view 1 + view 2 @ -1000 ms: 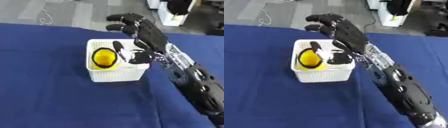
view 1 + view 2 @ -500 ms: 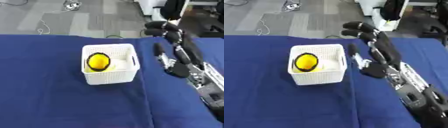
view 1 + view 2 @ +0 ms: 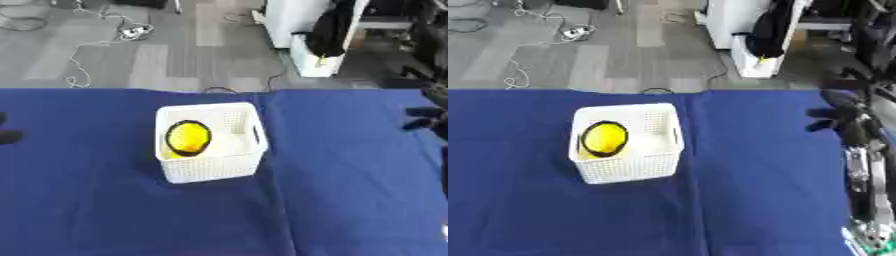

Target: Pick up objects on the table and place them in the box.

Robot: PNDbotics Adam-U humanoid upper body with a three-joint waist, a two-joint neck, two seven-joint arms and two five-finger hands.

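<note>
Fingers: on our right hand (image 3: 839, 119) the dark fingers (image 3: 822, 125) spread loosely and hold nothing; they hang above the blue cloth at the right side, well apart from the box.
Right arm: our black and silver forearm (image 3: 866, 186) runs from the lower right corner up to the hand, nearly upright along the right edge in the right eye view.
Left hand: we see only a dark tip (image 3: 7, 135) at the left edge of the left eye view, and we cannot tell how its fingers are set.
Box: a white box (image 3: 211, 170) with perforated walls and a slot handle on its right side stands upright on the table (image 3: 350, 200), a little left of centre and nearer the far edge.
Contents: a round yellow object with a black rim (image 3: 188, 138) lies inside the box, against its left wall; a paler yellowish patch shows beside it on the box floor, too blurred for us to name.
Table: a dark blue cloth covers it from edge to edge.
Beyond: grey floor with cables (image 3: 105, 42) and a white cabinet (image 3: 308, 35).
</note>
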